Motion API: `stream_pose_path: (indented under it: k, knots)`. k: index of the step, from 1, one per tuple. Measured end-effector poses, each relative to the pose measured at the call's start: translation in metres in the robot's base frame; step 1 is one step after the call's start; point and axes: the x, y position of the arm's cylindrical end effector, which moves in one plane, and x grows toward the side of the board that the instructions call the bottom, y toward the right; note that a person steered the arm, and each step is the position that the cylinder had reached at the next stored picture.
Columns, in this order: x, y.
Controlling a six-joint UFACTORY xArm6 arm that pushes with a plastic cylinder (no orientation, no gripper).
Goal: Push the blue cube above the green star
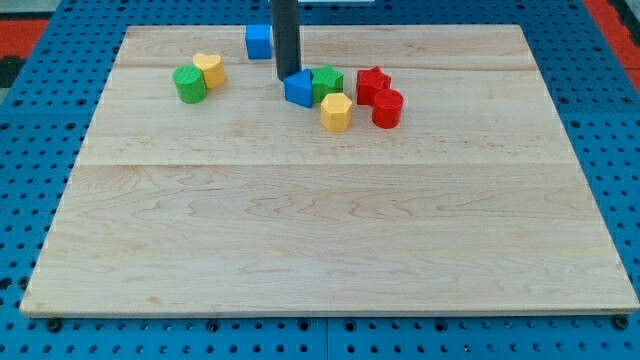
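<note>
Eight blocks sit in the upper part of the wooden board (pixel 330 220). No claw on this rig, only the rod; my tip (pixel 287 77) rests between the blue cube (pixel 259 41), near the top edge, and a blue block (pixel 298 89) touching the green star (pixel 327 82). Cube lies upper left of star.

My rod hangs straight down from the view's top edge, a dark, plain shaft, upright with no tilt that can be made out. Its upper part runs out of the picture, so the arm that carries it does not show. My tip (pixel 287 77) sits low at the table surface, in the upper middle of the view, slightly toward the view's left of centre.
</note>
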Motion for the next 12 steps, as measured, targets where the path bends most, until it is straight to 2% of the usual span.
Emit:
stream_pose_path:
  k: [1, 3, 4, 6, 8, 12]
  knots:
    - [-0.013, -0.030]
    - [-0.072, -0.105]
    - [-0.093, -0.087]
    - [-0.090, 0.015]
    - [-0.041, -0.006]
    - [-0.041, 0.059]
